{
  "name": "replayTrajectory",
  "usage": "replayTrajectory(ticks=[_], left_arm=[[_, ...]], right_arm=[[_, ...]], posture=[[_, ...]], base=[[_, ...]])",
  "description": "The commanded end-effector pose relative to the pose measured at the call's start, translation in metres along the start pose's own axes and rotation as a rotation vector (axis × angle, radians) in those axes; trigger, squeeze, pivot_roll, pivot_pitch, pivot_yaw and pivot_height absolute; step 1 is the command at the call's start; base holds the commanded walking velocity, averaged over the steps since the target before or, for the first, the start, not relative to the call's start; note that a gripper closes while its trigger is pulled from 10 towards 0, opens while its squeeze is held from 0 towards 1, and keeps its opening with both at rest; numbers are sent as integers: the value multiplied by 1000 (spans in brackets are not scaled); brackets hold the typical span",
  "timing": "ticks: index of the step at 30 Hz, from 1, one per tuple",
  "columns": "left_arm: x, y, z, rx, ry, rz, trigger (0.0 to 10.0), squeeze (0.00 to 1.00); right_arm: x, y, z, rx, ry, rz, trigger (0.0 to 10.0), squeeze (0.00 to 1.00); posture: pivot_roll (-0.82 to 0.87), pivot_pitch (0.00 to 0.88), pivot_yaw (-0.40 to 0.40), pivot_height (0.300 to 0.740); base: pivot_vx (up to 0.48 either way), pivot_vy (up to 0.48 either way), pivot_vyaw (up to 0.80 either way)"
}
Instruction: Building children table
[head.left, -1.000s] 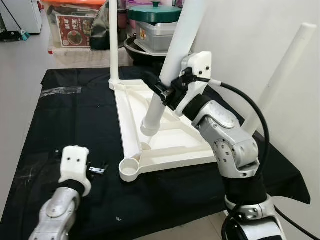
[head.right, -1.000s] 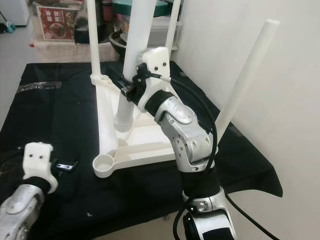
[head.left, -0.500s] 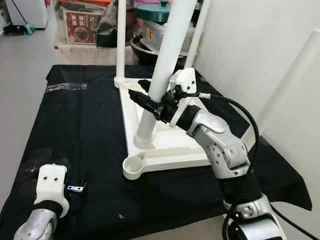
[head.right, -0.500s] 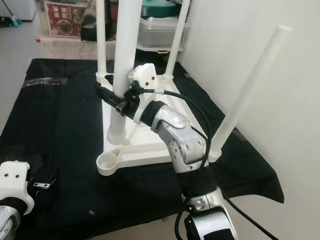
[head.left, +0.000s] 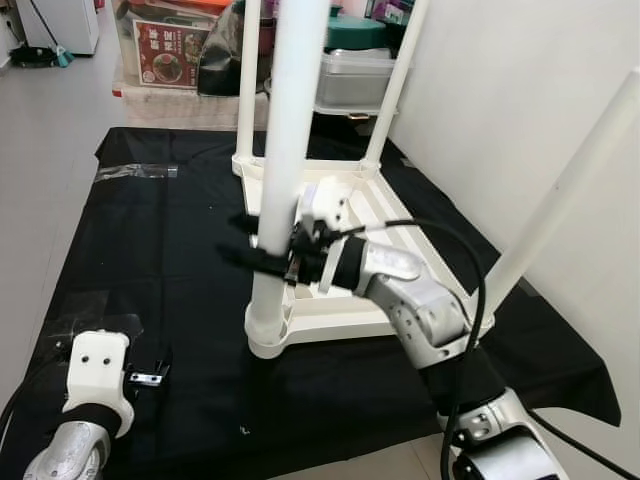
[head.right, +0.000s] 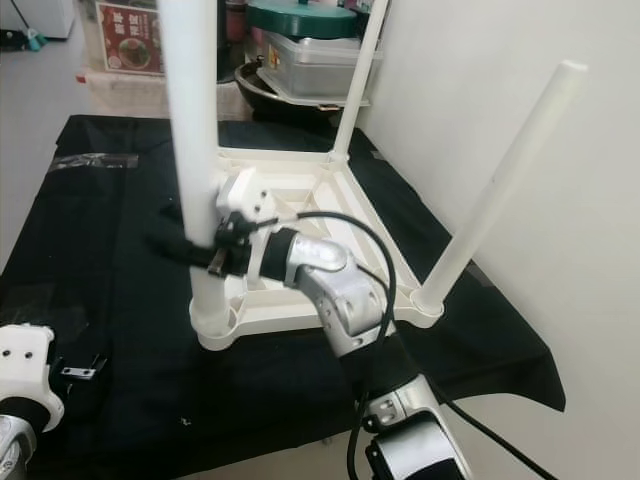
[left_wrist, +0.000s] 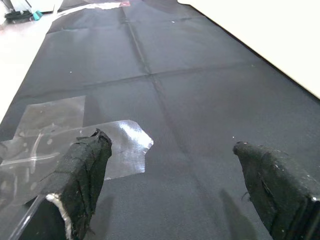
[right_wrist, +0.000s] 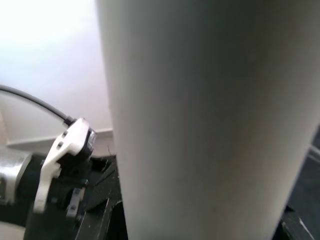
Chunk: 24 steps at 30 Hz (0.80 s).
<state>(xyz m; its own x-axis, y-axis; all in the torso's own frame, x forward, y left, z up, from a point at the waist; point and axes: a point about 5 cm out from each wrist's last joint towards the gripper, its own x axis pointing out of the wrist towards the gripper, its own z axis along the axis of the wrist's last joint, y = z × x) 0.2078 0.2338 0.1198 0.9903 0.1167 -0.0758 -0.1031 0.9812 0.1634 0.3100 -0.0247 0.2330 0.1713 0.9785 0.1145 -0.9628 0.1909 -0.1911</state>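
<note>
Since a second ago, the white leg (head.left: 285, 170) has swung from a lean over the frame's middle to upright at the near-left corner socket (head.left: 268, 335) of the upturned white tabletop (head.left: 350, 200), which lies on the black-covered table (head.left: 150, 230) with three legs already standing. Right gripper (head.left: 262, 255) is clenched around this leg low down. Left gripper (left_wrist: 170, 175) is released, hovering above the cloth by a clear plastic scrap (left_wrist: 75, 145). Judged risk: pushing off-axis could jam the leg or tip the frame.

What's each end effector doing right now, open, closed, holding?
Left end effector: open, holding nothing, above the black cloth.
Right end effector: closed on the upright white plastic table leg at the upturned tabletop's near corner socket.
</note>
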Motion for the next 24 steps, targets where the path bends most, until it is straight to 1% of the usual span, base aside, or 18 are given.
replayTrajectory(ticks=[1, 4, 6, 11, 13, 14, 15, 17, 19, 20, 21, 22, 24], left_arm=[[-2, 0, 1, -10, -10, -3, 10000, 0], [-3, 0, 2, -9, -11, -2, 10000, 0], [-2, -1, 2, -12, -14, -2, 10000, 0], [-2, -2, 2, -14, -16, -4, 10000, 0], [0, -6, 4, -22, -24, -15, 10000, 0], [0, -6, 4, -22, -24, -15, 10000, 0], [0, -7, 4, -25, -25, -19, 10000, 0], [0, -7, 4, -25, -25, -19, 10000, 0], [0, -8, 4, -27, -27, -20, 10000, 0], [1, -9, 4, -30, -28, -23, 10000, 0], [1, -9, 4, -30, -28, -23, 10000, 0], [1, -10, 4, -34, -29, -25, 10000, 0], [1, -13, 5, -37, -30, -31, 10000, 0]], right_arm=[[-4, 1, -10, -24, 47, 32, 10000, 0], [-4, 2, -13, -33, 61, 48, 10000, 0], [-5, 2, -17, -51, 83, 80, 10000, 0], [-5, 1, -18, -61, 88, 88, 10000, 0], [-4, -3, -19, -75, 93, 97, 10000, 0], [-4, -3, -19, -75, 93, 97, 10000, 0], [-4, -7, -16, -72, 88, 93, 10000, 0], [-4, -7, -16, -72, 88, 93, 10000, 0], [-2, -17, -8, 76, 38, 38, 10000, 0], [-2, -22, -4, 132, 17, 12, 10000, 0], [-2, -22, -4, 132, 17, 12, 10000, 0], [-1, -27, -3, 177, 2, -14, 10000, 0], [-2, -33, -1, 205, -12, -48, 10000, 0]], posture=[[243, 0, -170, 740], [243, 0, -170, 740], [240, 0, -171, 740], [240, 0, -171, 740], [240, 0, -172, 740], [240, 0, -172, 740], [237, 0, -173, 740], [237, 0, -173, 740], [233, 0, -173, 740], [233, 0, -173, 740], [233, 0, -173, 740], [233, 0, -173, 740], [233, 0, -172, 740]], base=[[0, 0, 0], [0, 0, 0], [0, 0, 0], [0, 0, 0], [0, 0, 0], [0, 0, 0], [0, 0, 0], [0, 0, 0], [0, 0, 0], [0, 0, 0], [0, 0, 0], [0, 0, 0], [0, 0, 0]])
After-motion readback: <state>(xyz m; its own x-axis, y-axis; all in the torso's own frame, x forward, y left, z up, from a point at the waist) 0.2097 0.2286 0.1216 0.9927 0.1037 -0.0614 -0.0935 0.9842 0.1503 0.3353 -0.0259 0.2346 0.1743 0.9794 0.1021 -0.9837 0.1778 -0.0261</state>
